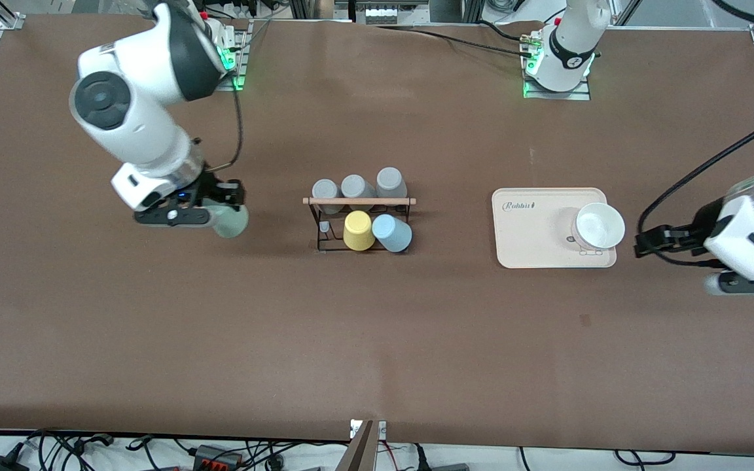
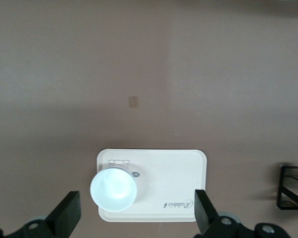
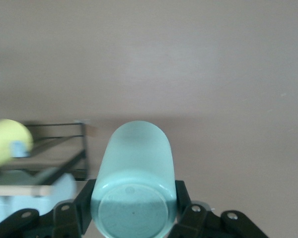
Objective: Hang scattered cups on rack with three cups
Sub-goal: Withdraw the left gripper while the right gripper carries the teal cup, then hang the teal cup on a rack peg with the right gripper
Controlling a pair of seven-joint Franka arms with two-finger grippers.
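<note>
My right gripper [image 1: 225,210] is shut on the pale mint-green cup [image 1: 233,226] and holds it on its side above the table, toward the right arm's end from the rack [image 1: 322,243]. In the right wrist view the cup [image 3: 136,163] sits between the fingers [image 3: 84,202], base toward the camera, with the rack [image 3: 64,148] beside it. The light blue cup [image 1: 393,233] hangs tilted on the rack next to a yellow cup [image 1: 358,230]. My left gripper [image 1: 645,243] is open and empty, moving beside the tray.
Three grey cups [image 1: 356,188] hang on the rack's row farther from the front camera, under the wooden rod [image 1: 359,201]. A beige tray [image 1: 534,242] toward the left arm's end holds a white bowl [image 1: 599,226], also in the left wrist view [image 2: 113,189].
</note>
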